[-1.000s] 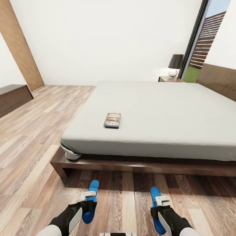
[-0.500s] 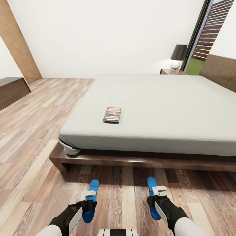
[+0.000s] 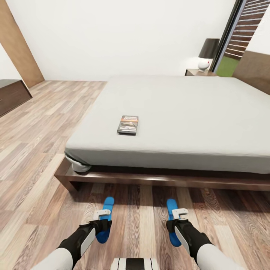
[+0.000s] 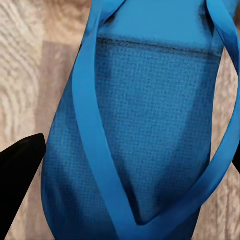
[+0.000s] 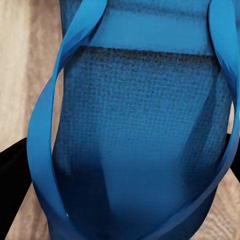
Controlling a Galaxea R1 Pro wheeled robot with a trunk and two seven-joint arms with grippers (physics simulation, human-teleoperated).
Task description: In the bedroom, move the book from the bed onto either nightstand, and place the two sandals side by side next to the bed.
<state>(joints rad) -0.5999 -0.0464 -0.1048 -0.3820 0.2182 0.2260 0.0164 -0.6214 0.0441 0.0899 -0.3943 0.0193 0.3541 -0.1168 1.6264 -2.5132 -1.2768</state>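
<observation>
The book (image 3: 128,124) lies flat on the bed (image 3: 195,112), toward its near left corner, at about 12 o'clock from the robot. Above the wood floor (image 3: 37,150) just before the bed frame, one blue sandal (image 3: 106,221) is held at 11 o'clock and the other sandal (image 3: 171,219) at 1 o'clock, well apart. The left hand (image 3: 101,214) grips the left sandal (image 4: 145,140), fingers on either edge; the right hand (image 3: 179,213) likewise clasps the right sandal (image 5: 145,135). A nightstand (image 3: 200,72) with a lamp (image 3: 208,52) stands beyond the bed.
</observation>
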